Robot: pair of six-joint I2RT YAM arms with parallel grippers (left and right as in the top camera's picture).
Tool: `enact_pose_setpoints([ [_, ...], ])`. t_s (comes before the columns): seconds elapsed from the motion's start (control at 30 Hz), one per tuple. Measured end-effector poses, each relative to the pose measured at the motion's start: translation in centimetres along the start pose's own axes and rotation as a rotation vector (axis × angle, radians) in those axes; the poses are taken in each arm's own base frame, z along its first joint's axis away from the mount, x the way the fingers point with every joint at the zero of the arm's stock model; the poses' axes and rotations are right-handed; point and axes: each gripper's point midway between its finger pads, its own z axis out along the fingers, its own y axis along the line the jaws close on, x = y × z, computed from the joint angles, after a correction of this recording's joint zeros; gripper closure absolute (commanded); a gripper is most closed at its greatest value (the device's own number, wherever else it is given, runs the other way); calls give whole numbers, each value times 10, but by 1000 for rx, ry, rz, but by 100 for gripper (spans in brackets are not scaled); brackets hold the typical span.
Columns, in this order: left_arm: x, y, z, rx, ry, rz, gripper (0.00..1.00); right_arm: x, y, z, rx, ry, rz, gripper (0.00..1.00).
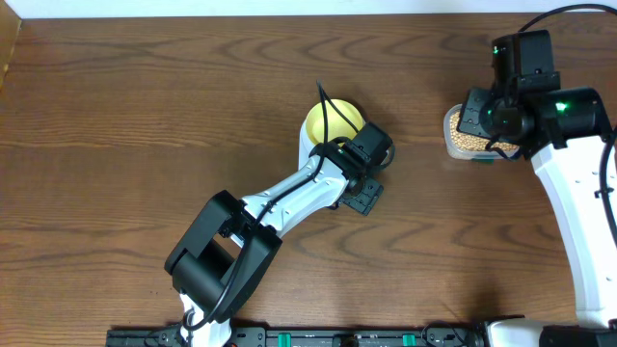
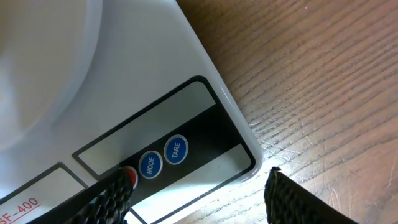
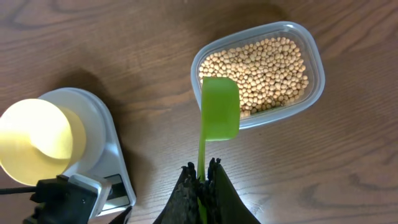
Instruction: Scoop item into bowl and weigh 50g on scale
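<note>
The pale yellow bowl (image 1: 328,120) sits on the white scale (image 3: 107,134). My left gripper (image 2: 202,196) hangs open over the scale's front panel (image 2: 186,143), one fingertip (image 2: 115,193) at the red button beside MODE and TARE, the other over the wood. My right gripper (image 3: 204,171) is shut on the handle of a green scoop (image 3: 221,109). The scoop's cup hovers over the near rim of a clear tub (image 3: 314,93) holding the beige beans (image 3: 261,68). No beans show in the scoop. In the overhead view the left arm hides most of the scale.
The clear tub (image 1: 463,135) stands at the table's right, partly under the right arm. The left arm stretches diagonally from the front edge to the scale. Bare wood lies between scale and tub.
</note>
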Motion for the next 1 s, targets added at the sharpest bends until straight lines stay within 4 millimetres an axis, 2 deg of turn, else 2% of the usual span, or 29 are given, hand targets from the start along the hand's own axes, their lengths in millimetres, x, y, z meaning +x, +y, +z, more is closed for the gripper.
enact_pose_setpoints([
  [1.0, 2, 1, 4, -10, 12, 1, 30, -3, -4, -3, 19, -20, -3, 99],
])
